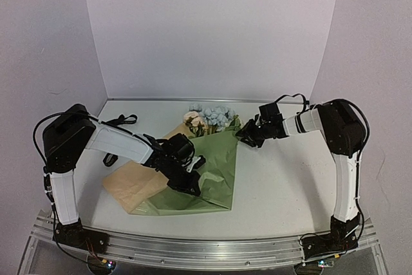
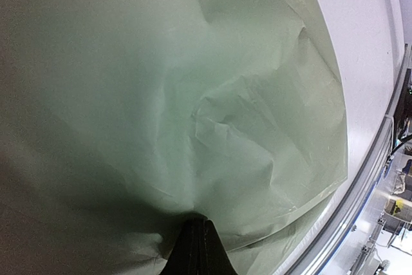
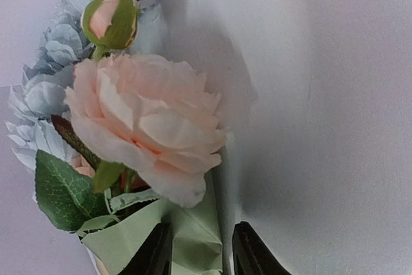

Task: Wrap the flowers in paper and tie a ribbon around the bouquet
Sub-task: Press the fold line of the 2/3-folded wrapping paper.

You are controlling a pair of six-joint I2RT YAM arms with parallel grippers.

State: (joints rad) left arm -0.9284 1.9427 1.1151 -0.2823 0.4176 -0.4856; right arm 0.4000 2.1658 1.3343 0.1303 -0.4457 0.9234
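Observation:
The olive-green paper (image 1: 215, 172) lies folded over the flowers (image 1: 209, 117), its tan reverse (image 1: 132, 181) showing at the left. Cream rose heads and pale blue clusters stick out at the far end. My left gripper (image 1: 193, 188) rests low on the green sheet. In the left wrist view its jaws (image 2: 198, 223) are shut, with the paper (image 2: 225, 94) puckered at their tip. My right gripper (image 1: 241, 134) is at the sheet's upper right corner beside the blooms. In the right wrist view a crumpled paper corner (image 3: 193, 236) sits between its fingers (image 3: 203, 249), just below a peach rose (image 3: 145, 120). The black ribbon (image 1: 122, 120) lies at the back left.
White walls close in the table at the back and on both sides. A metal rail (image 1: 206, 249) runs along the near edge and also shows in the left wrist view (image 2: 367, 178). Black cables hang off both arms.

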